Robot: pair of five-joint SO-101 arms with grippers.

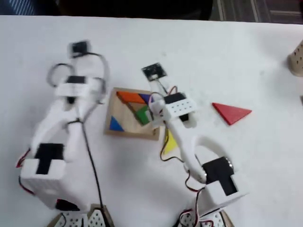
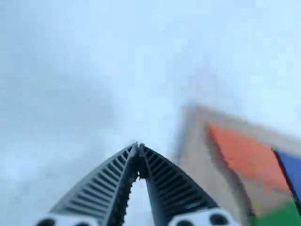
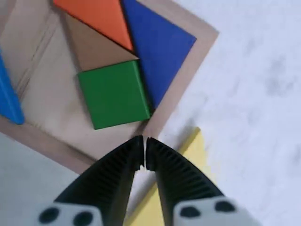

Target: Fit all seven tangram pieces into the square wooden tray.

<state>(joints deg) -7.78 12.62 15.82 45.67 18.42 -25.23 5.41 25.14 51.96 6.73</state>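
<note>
tray [image 1: 129, 126]: square wooden tray lies on the white table [image 1: 213, 56] between the two arms, with five pieces inside.
pieces in tray: orange triangle [image 3: 96, 19], dark blue piece [image 3: 157, 44], brown triangle [image 3: 94, 49] and green square [image 3: 113, 94] sit packed edge to edge toward one corner; a small light blue triangle [image 1: 115, 124] lies apart from them, by the opposite rim.
yellow piece [image 3: 198, 150]: flat on the table just outside the tray, under the right arm, one tip close to the rim.
red triangle [image 1: 231, 113]: alone on the table, well apart from the tray, on the right arm's side.
right gripper [image 3: 144, 141]: fingers pressed together with nothing seen between them, tips over the rim where the tray meets the yellow piece.
left gripper [image 2: 138, 149]: fingers pressed together, empty, above bare table just beside the tray, on the orange triangle's side.
step in hand: by the look of it, fetching the yellow piece, with five of seven already seated.
next move: likely calls for the right gripper to spread, take the yellow piece by its edges, clear the rim and turn it to suit the open floor beside the green square; the red triangle would then need a longer reach.
</note>
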